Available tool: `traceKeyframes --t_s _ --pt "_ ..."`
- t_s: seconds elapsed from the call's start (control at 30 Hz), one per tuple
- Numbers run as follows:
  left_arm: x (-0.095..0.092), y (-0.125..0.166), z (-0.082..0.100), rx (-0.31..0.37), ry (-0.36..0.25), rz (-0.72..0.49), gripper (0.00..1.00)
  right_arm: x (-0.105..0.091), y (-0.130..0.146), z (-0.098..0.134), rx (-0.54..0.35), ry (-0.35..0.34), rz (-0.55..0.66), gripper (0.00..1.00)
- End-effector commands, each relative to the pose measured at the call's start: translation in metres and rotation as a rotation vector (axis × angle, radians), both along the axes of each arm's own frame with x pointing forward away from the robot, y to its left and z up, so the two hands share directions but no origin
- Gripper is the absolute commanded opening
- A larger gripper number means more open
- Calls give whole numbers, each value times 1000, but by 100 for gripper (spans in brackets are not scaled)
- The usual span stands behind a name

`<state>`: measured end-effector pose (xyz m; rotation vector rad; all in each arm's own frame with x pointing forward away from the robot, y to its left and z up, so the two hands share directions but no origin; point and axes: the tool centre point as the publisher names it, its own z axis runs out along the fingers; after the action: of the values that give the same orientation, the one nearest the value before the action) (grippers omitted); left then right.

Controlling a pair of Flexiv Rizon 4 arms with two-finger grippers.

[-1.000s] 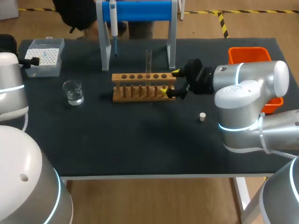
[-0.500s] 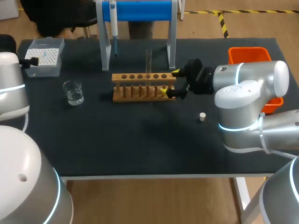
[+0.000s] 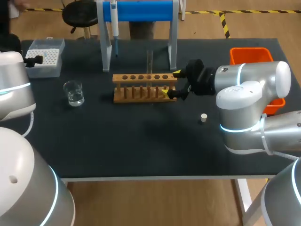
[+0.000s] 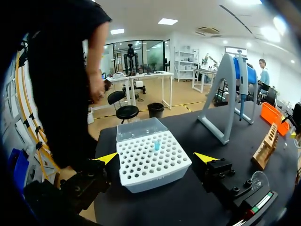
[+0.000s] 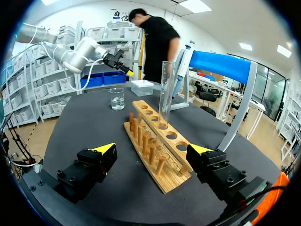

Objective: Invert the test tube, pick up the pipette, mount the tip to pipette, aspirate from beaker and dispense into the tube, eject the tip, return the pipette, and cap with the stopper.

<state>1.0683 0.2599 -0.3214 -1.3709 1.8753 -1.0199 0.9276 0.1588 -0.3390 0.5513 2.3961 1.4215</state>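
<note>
The test tube [image 3: 149,60] stands upright in a hole of the wooden rack [image 3: 144,87], just above the middle of the head view. Its mouth seems to face up, as it must to receive liquid. The right gripper [image 3: 171,83] sits at the rack's right end with its fingers spread wide. The rack end lies between them untouched, so it is released and holds nothing, probably because its work on the tube is over.

The left gripper [image 4: 155,158] hovers at the upper left over the tip box [image 3: 45,56], also spread and empty. In its wrist view the box lies just ahead, between the fingers, with one blue tip [image 4: 157,145] standing in the grid.

The pipette [image 3: 113,20] hangs untouched on the blue stand [image 3: 139,10] at top centre, kept upright so it can be lifted straight off. I judge picking up the tip to be the next step.

The beaker [image 3: 74,92] waits left of the rack, within the left arm's reach. The stopper [image 3: 203,117] rests alone on the bench [image 3: 141,136], right of centre and close to the right arm for capping at the end. The orange bin [image 3: 251,55] at the right edge is likely there for the ejected tip.
</note>
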Motion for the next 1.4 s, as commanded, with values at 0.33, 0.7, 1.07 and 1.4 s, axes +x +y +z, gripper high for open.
traceKeyframes --t_s 0.33,0.7,1.07,1.4 --pt "23 -9 -14 10 -19 6 100 0 0 1 -3 3 1 100" --pt "35 -14 -18 0 -29 11 100 0 0 1 -3 3 1 100" --pt "48 -22 -24 -11 -19 2 100 0 0 1 -3 3 1 100" --pt "52 -22 -29 -27 -9 9 57 0 0 1 -3 3 1 100"
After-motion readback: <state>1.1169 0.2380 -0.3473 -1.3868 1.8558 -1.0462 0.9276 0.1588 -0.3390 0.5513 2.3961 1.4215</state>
